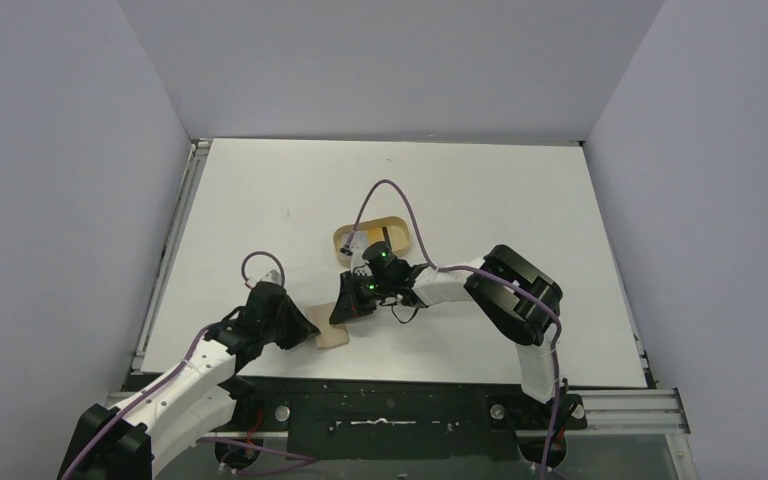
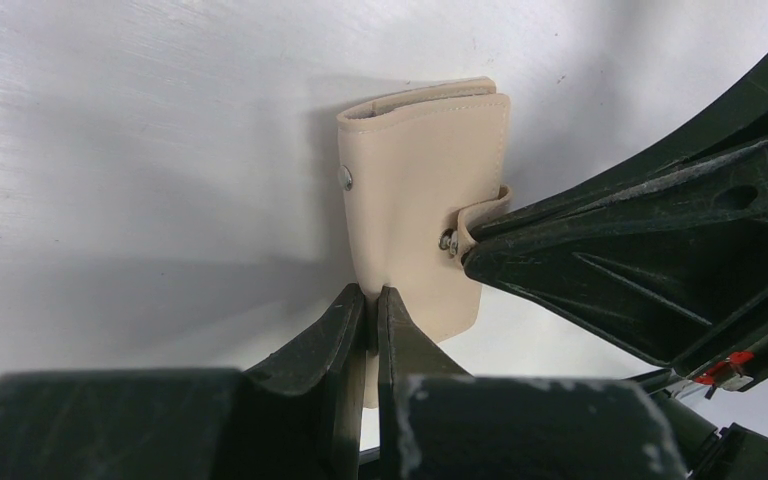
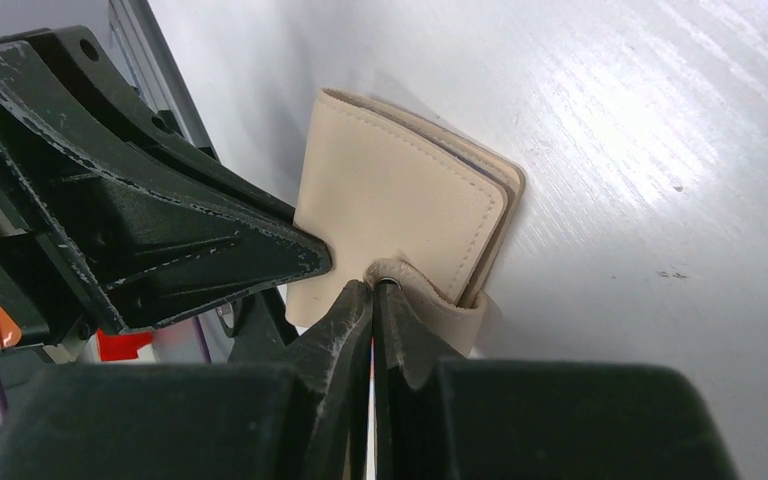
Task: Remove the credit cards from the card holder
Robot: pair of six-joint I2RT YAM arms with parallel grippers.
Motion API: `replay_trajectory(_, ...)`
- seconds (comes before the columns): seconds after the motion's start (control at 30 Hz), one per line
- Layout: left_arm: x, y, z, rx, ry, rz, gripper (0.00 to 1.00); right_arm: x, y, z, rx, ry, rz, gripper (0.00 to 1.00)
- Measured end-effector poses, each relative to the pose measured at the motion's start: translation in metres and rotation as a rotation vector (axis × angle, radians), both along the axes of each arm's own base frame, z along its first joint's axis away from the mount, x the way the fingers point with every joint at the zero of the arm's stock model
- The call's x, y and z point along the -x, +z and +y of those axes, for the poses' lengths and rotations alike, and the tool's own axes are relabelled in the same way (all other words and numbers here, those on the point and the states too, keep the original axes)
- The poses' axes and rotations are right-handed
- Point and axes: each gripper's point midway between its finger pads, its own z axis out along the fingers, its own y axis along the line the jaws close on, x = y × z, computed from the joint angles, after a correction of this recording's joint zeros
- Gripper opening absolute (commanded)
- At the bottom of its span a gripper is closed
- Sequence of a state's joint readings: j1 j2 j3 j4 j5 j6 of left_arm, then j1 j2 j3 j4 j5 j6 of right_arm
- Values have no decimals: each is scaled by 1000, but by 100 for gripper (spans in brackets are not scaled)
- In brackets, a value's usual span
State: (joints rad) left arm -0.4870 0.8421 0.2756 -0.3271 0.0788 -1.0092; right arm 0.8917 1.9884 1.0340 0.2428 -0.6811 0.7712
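Note:
The card holder (image 1: 332, 337) is a tan folded wallet held nearly flat on the white table between my two grippers. My left gripper (image 2: 372, 295) is shut on the holder's lower edge (image 2: 425, 200), close to the fold. My right gripper (image 3: 373, 285) is shut on the short strap tab (image 3: 440, 305), pinching it at the snap; the tab curls round the wallet's (image 3: 390, 200) open side. From above, the left gripper (image 1: 310, 328) and right gripper (image 1: 345, 305) meet tip to tip over the holder. The credit cards are hidden inside the folded holder.
An oval tan tray (image 1: 345, 238) with a raised rim lies just behind the right wrist, with small items in it. A purple cable (image 1: 390, 185) loops above it. The table's near edge and the black base rail (image 1: 390, 395) run close below the holder.

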Motion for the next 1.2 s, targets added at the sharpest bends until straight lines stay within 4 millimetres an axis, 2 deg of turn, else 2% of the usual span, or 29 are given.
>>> replay_trajectory(0.6, 0, -1, 1, -6, 4, 0, 0, -2, 0, 2, 2, -12, -15, 0)
replay_trajectory(1.2, 0, -2, 4, -17, 14, 5, 0, 1, -2, 6, 136, 29, -93, 0)
